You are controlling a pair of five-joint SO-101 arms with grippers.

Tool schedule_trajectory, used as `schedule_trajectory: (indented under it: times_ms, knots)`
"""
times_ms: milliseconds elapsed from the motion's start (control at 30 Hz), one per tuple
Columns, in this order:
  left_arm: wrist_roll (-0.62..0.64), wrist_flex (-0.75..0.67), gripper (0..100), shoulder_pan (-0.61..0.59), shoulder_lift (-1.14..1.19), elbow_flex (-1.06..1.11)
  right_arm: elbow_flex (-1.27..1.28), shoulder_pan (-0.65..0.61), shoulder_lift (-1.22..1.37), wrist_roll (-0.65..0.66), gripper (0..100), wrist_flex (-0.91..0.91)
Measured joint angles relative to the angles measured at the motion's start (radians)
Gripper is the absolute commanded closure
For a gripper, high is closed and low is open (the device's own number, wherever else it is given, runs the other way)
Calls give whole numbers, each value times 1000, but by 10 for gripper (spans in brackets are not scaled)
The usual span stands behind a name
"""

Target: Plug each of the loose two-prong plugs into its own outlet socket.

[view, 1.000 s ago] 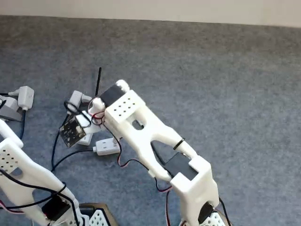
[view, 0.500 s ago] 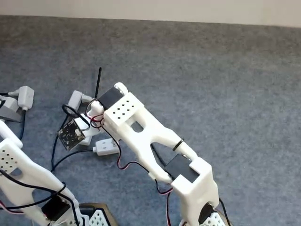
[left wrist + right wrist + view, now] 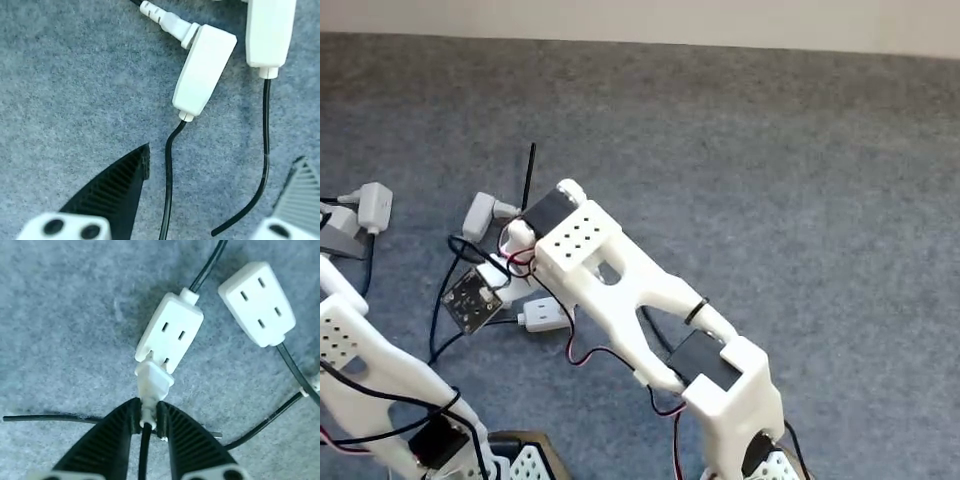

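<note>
My right gripper [image 3: 148,421] is shut on the cord end of a white two-prong plug [image 3: 154,380]. The plug's front meets the end of a white outlet socket [image 3: 170,333], and its prongs are hidden. A second white socket [image 3: 256,303] lies beside it, free; in the high view this socket [image 3: 545,316] shows near the right arm's wrist [image 3: 570,240]. My left gripper [image 3: 215,175] is open above the carpet, with a white socket block [image 3: 203,70] and its black cord ahead of the fingers. Another white block [image 3: 267,31] lies next to it.
Grey carpet covers the table [image 3: 790,170], bare to the right and back. Black cords [image 3: 442,300] loop around the sockets at the left. One more white plug piece [image 3: 483,212] and a white socket [image 3: 373,205] lie at the far left. The left arm [image 3: 370,375] stands at the front left.
The right arm's wrist has shifted a little toward the front left, level over the sockets, with the plug held. The left arm has not moved.
</note>
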Motion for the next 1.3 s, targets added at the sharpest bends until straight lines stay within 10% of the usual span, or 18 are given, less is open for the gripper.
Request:
schedule_trajectory:
  times_ms: [1133,1300]
  knots:
    - [0,0,589,0,5,0,-173,25,183,20,991,114]
    - [0,0,589,2,5,0,-221,44,160,-184,991,81]
